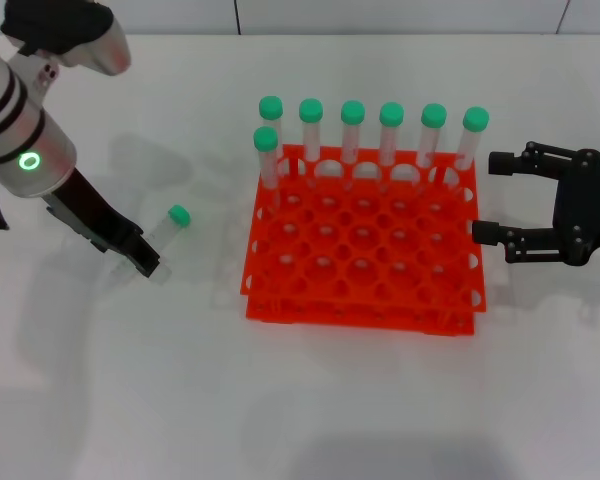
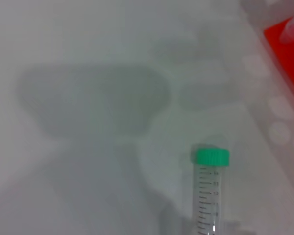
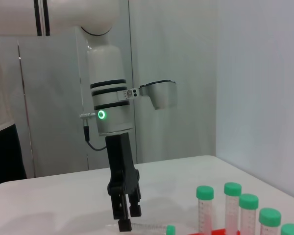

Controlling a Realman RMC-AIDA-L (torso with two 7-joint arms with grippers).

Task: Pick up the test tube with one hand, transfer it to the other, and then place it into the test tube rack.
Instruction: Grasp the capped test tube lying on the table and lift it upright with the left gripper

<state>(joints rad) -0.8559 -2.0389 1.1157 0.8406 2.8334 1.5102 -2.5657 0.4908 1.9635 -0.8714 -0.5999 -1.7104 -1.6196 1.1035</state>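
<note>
Still lying on the table left of the rack: tube, left tool open over it, right tool waiting released; handover, racking remaining.

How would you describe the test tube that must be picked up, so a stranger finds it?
Start at the orange-red test tube rack. On the white table to its left lies one green-capped test tube, at the left pincer. Unlike the seven standing in the rack, it lies flat.

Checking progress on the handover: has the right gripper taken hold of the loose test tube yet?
No: the right gripper hangs open and empty beside the test tube rack, while the test tube lies on the table by the left gripper.
</note>
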